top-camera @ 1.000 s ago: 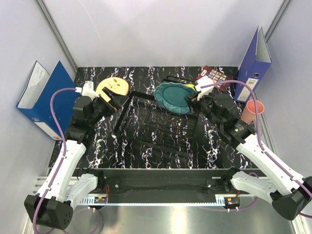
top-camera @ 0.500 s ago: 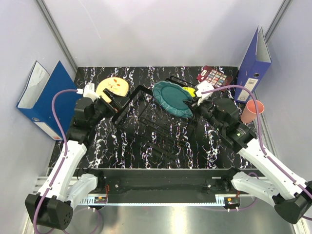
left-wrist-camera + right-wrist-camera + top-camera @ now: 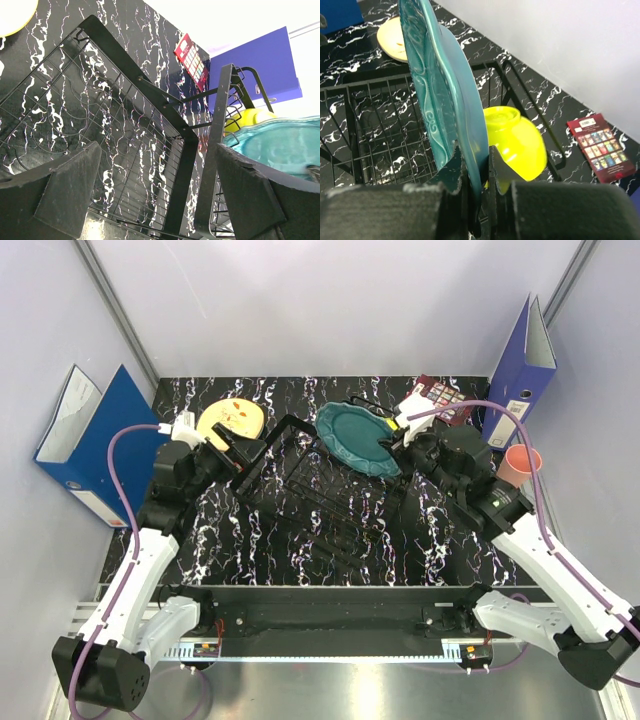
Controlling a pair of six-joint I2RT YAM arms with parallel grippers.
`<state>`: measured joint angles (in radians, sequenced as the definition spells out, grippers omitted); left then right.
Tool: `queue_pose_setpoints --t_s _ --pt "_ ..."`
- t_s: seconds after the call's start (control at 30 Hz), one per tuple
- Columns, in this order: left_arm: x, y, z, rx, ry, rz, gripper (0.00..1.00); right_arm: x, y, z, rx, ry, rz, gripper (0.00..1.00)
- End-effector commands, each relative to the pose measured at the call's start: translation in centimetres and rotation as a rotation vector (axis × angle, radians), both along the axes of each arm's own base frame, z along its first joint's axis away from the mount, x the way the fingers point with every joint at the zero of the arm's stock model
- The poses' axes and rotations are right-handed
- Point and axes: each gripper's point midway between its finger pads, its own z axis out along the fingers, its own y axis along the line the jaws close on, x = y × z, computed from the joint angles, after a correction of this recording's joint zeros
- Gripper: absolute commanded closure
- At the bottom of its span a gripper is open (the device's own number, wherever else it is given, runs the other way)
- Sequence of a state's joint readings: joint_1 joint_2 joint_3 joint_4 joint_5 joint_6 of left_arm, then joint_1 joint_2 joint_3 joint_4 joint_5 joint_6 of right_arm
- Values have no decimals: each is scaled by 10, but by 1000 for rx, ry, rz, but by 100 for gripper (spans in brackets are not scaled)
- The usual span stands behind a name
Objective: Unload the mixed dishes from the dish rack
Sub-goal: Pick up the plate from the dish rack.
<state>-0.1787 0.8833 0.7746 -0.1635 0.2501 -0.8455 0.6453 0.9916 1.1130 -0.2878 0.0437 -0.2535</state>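
One dish is in hand: our right gripper [image 3: 476,172] pinches the rim of the teal scalloped plate [image 3: 440,85], which is tilted on edge at the far right of the dish rack [image 3: 318,490]. We judge it best to raise it straight, clear of the thin black wires and the glossy small yellow-green bowl [image 3: 515,142] just behind, squeezing firmly because glazed ware slips. Our left gripper [image 3: 157,150] hangs spread wide and empty by the rack's left side.

Left arm [image 3: 125,585] reaching forward, left jaws wide apart, right arm [image 3: 545,550] angled inward, right jaws pinched tight
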Motion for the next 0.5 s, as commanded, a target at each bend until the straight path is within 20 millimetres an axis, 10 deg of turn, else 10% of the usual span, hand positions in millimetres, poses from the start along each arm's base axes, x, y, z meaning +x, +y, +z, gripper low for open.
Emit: queue_pose_setpoints --t_s 0.0,0.33,0.47 --pt "2 -2 14 -3 -62 -9 1 -6 -11 112 179 -265 -20 100" --pt "3 -9 40 -12 -113 -56 1 -43 -15 189 456 -220 46 100" --pt "-2 -14 70 -31 -194 -90 1 -46 -6 190 569 -43 41 100"
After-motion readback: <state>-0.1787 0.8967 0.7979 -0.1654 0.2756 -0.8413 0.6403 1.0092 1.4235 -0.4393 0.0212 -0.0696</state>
